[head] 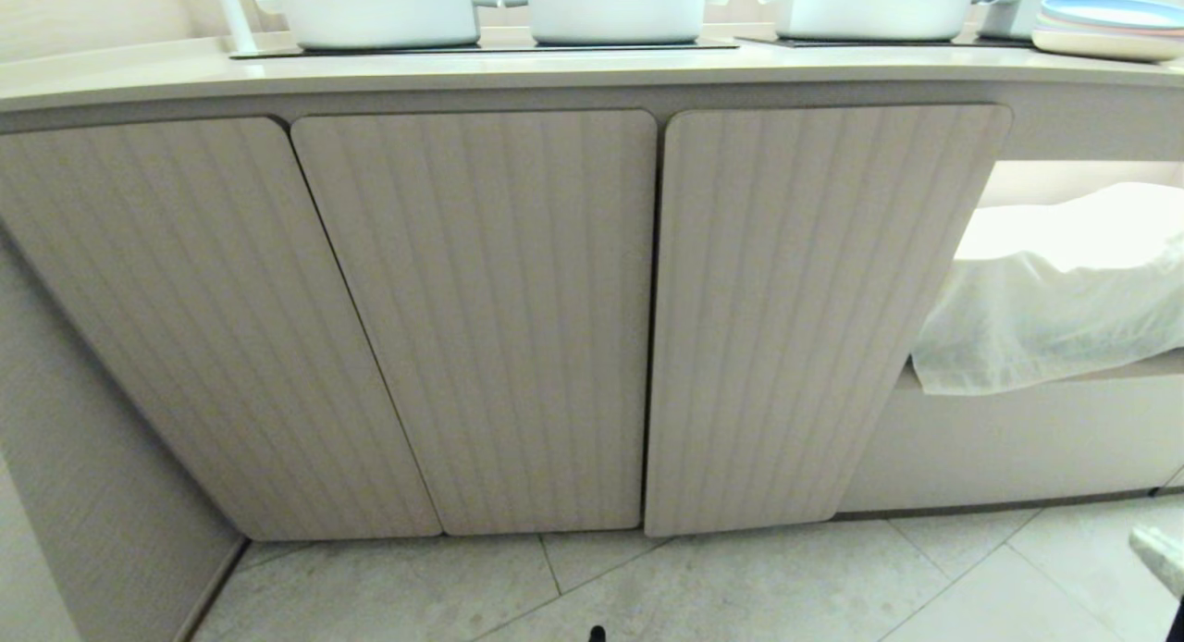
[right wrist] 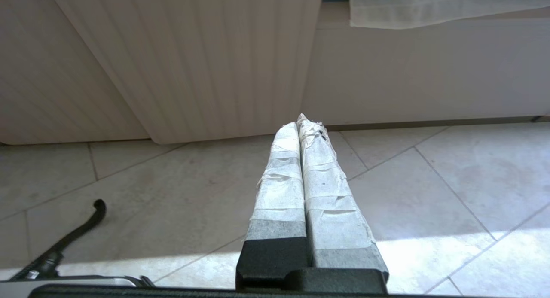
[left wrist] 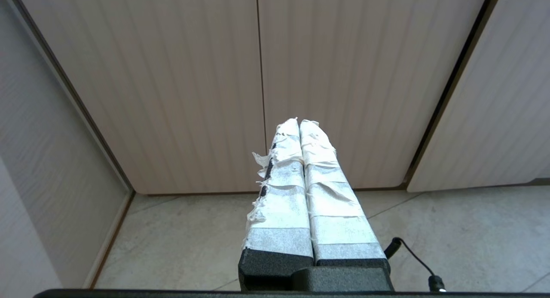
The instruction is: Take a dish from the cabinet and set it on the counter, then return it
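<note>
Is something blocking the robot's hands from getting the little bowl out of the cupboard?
Yes. The beige fluted cabinet doors are closed or only slightly ajar, so no bowl shows. Both taped end effectors, left and right, are shut and low near the tiled floor, short of the doors.

Head camera faces cabinet [head: 481,318] doors; wrist cameras (low, near) share them.

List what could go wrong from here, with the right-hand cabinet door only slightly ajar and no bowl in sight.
1. The right-hand cabinet door stands slightly out, the doors show no handles, and both grippers have shut jaws: right gripper, left gripper. Catching a door edge may slip.
2. Large white pots and stacked plates crowd the counter, so setting anything down risks a knock.
3. The hanging white cloth could snag an arm.
</note>
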`<state>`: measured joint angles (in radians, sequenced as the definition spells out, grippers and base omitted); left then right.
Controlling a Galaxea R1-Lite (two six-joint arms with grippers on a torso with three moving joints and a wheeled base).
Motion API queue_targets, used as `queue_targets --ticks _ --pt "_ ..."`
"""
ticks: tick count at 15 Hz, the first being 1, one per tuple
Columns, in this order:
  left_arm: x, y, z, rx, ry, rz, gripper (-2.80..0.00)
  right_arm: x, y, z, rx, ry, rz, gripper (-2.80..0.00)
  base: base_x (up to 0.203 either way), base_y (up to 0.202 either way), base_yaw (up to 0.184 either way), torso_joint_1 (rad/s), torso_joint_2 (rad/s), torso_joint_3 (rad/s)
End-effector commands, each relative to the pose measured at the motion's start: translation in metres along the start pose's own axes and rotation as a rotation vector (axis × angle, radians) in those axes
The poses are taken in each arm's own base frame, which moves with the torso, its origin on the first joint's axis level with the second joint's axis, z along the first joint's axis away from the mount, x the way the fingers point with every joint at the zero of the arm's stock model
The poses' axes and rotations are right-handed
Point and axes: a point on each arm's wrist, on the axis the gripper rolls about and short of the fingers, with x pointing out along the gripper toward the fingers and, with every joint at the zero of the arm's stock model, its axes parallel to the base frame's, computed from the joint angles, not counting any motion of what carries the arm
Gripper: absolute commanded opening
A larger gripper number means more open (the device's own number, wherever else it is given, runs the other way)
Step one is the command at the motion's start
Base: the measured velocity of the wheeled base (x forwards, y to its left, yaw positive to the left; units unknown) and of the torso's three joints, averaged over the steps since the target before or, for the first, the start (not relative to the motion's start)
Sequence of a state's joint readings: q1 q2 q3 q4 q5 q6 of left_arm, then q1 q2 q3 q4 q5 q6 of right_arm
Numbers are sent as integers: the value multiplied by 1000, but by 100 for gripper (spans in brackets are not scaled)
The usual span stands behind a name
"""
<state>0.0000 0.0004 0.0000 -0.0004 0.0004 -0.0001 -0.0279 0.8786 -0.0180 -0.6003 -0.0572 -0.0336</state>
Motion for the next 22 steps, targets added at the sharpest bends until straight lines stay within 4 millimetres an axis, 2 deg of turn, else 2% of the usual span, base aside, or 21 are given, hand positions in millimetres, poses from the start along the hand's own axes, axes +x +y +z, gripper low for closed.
queue_targets --ticks 1,8,14,22 --pt "0 0 0 0 -1 1 -280 -14 -2 -5 0 -50 -17 -280 0 0 0 0 0 0" --pt "0 0 0 0 -1 0 -280 -51 -2 -41 -28 8 -31 -280 0 0 0 0 0 0" --pt "0 0 0 0 -2 0 -280 -69 0 -62 -56 -15 51 -280 0 0 0 0 0 0" --pt "0 0 0 0 0 0 -280 -87 -2 -69 -49 -273 79 -280 0 0 0 0 0 0"
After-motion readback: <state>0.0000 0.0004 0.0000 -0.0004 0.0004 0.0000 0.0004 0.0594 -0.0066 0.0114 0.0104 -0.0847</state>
